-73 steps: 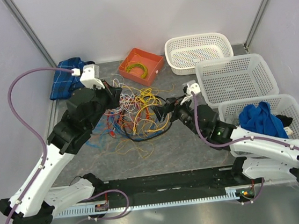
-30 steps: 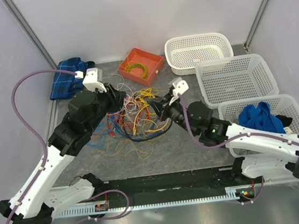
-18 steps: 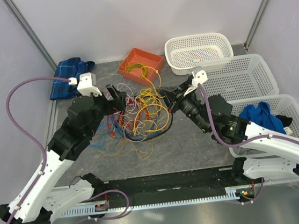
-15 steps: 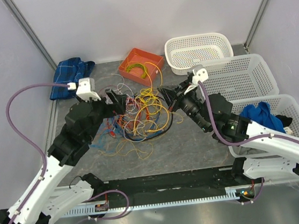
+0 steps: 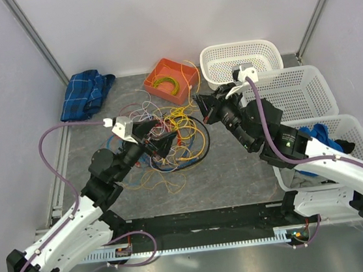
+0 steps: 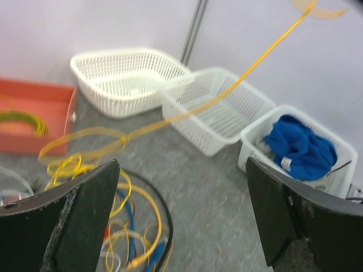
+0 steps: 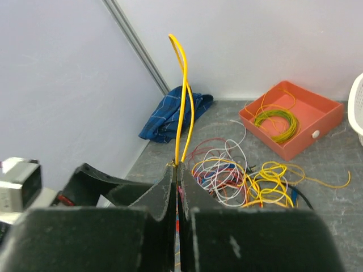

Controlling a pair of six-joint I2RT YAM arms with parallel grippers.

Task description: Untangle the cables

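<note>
Over the cables [image 5: 178,120], left claw [image 6: 181,167] has sprung wide, right claw [image 7: 177,170] pinching yellow cable [image 7: 185,102].

My left fingers [image 6: 79,226]: black plastic, matt, grainy. Yellow cable [image 7: 182,96] at my right fingers [image 7: 113,238]: smooth, glossy sheath. Baskets [image 5: 237,46], upper right: white perforated plastic. Cloth [image 5: 85,93], upper left: blue woven fabric. Table [image 5: 238,175]: grey, matt, mottled.

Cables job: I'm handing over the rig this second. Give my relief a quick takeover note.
Left gripper: open, empty, over the tangle.
Right gripper: shut on one yellow cable, held up above the table; the strand runs back down into the tangle.
Done: one coil lies in the orange tray.
Left: free the yellow cable, then the rest of the pile.
</note>
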